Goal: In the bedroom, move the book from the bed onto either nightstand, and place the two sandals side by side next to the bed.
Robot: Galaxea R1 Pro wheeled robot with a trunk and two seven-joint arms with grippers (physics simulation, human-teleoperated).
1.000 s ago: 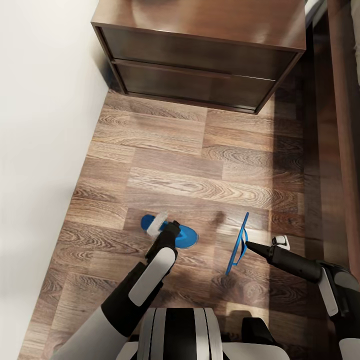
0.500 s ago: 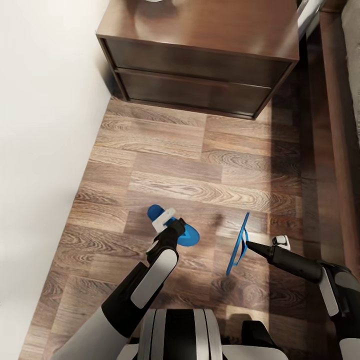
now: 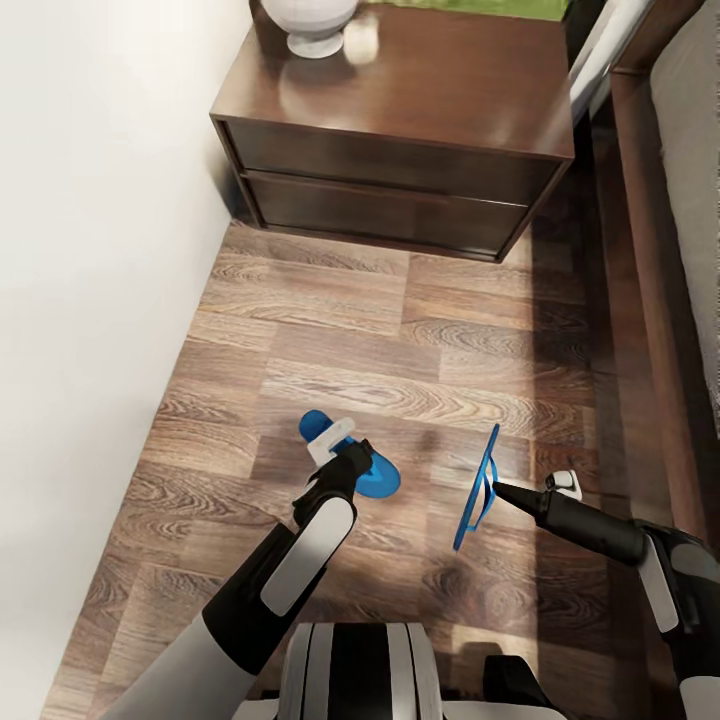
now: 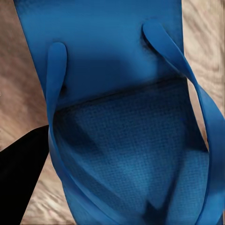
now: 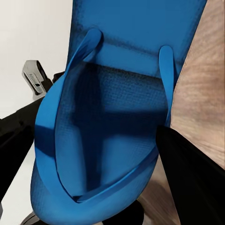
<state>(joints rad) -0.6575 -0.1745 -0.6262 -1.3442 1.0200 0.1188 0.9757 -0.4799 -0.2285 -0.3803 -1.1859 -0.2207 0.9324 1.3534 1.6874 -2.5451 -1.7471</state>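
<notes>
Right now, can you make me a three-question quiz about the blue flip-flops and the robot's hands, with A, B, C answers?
1. Where is the nightstand?
A. On the bed
B. Against the white wall, ahead of the robot
C. Behind the sandals, upside down

2. How many blue sandals can you see?
A. One
B. Two
C. Four

3. How does the right sandal sit?
A. Flat on the floor
B. Turned up on its edge
C. On top of the nightstand

Answers:
1 B, it stands beside the wall, past the wood floor.
2 B, the left sandal is at the left gripper and the other at the right gripper.
3 B, in the head view it looks like a thin blue strip held by the right gripper.
</notes>
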